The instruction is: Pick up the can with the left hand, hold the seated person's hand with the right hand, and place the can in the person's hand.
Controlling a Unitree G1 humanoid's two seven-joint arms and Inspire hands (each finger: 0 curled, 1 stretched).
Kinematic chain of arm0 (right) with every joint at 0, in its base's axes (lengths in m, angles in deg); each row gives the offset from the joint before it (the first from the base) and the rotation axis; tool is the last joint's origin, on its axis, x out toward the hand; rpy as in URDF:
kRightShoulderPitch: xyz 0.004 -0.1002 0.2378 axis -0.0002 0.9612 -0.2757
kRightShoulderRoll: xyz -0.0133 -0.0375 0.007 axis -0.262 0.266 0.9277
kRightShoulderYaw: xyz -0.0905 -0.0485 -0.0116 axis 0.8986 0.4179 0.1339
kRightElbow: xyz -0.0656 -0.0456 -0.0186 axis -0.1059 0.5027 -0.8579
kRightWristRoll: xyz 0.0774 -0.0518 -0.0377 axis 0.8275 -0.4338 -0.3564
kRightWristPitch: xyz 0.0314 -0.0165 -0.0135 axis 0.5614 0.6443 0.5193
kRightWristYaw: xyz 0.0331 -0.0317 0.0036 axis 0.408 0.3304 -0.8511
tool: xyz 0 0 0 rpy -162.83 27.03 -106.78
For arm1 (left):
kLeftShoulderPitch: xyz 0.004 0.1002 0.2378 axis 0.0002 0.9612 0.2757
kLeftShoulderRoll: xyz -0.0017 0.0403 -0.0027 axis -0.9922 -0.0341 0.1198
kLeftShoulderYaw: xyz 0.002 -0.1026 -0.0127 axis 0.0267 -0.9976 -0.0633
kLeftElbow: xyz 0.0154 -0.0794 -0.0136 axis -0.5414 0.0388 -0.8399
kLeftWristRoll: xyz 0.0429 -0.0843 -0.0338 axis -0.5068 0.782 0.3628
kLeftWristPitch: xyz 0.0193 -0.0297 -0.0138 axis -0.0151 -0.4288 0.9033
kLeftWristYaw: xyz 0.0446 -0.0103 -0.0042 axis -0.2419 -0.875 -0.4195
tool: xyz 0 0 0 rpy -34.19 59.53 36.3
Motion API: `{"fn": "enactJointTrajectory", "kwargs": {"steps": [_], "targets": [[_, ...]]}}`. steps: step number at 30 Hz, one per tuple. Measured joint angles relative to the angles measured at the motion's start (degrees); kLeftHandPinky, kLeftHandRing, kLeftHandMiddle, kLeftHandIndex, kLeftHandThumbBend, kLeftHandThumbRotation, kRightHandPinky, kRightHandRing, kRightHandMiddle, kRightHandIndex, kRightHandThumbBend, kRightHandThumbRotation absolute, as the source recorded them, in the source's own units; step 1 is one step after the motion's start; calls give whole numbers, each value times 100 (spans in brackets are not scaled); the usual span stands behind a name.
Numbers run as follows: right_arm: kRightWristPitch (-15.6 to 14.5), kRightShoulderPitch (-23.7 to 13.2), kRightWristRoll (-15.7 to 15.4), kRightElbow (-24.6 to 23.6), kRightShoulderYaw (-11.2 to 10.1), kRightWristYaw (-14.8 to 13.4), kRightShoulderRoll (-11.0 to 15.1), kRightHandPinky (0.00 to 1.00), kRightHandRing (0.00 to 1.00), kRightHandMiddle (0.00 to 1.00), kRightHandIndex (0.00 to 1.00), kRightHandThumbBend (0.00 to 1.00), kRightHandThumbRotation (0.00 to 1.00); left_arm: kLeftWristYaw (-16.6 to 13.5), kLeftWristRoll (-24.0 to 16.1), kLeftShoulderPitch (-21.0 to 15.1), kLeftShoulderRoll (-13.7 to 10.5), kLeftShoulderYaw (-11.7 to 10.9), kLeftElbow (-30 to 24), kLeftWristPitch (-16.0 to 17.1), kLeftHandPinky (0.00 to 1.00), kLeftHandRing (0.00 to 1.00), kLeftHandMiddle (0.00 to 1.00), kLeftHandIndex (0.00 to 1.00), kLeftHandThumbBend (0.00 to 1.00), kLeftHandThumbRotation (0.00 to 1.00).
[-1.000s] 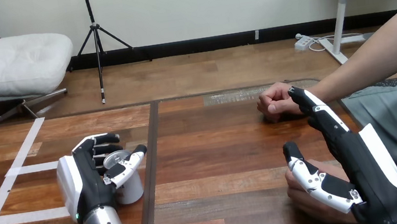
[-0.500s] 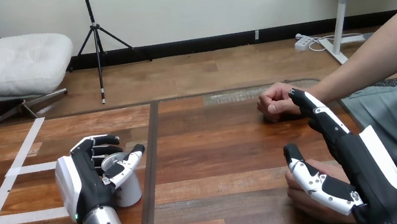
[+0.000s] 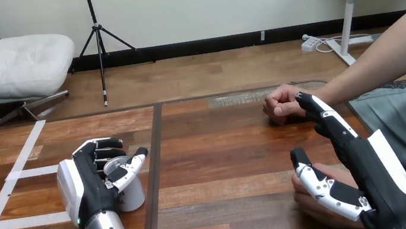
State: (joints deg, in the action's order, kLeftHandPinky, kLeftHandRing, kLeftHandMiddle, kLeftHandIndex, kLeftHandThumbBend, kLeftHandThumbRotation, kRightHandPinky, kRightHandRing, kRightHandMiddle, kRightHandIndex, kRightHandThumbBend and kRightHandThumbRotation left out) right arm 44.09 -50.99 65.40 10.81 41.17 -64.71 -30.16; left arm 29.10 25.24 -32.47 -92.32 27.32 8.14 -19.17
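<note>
A white can stands upright on the wooden table at the left. My left hand wraps it from the left, fingers curled round its far side and thumb across its front. Low at the right, my right hand is open, fingers straight and pointing away, thumb spread toward the left. The person's hand lies on the table under that thumb and palm; I see no fingers curled round it. The person's other hand rests as a fist farther back, just left of my right fingertips.
White tape lines cross the table's left part. A dark seam runs front to back just right of the can. The person's forearm reaches in from the right edge above my right hand.
My left hand has shifted very slightly left on the can. The right hand and the person's hands stay as they were.
</note>
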Motion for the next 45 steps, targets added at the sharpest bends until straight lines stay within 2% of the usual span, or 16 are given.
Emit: {"fn": "enactJointTrajectory", "kwargs": {"steps": [23, 45], "targets": [[-47, 46, -7, -145, 2, 0, -8, 94, 95, 95, 93, 15, 18, -2, -136, 0, -6, 31, 0, 9, 42, 45, 49, 50, 68, 0], [-46, 46, -11, -200, 3, 0, -4, 94, 95, 95, 93, 16, 17, 35, -153, 2, -3, 20, 0, 221, 44, 46, 49, 49, 67, 0]]}}
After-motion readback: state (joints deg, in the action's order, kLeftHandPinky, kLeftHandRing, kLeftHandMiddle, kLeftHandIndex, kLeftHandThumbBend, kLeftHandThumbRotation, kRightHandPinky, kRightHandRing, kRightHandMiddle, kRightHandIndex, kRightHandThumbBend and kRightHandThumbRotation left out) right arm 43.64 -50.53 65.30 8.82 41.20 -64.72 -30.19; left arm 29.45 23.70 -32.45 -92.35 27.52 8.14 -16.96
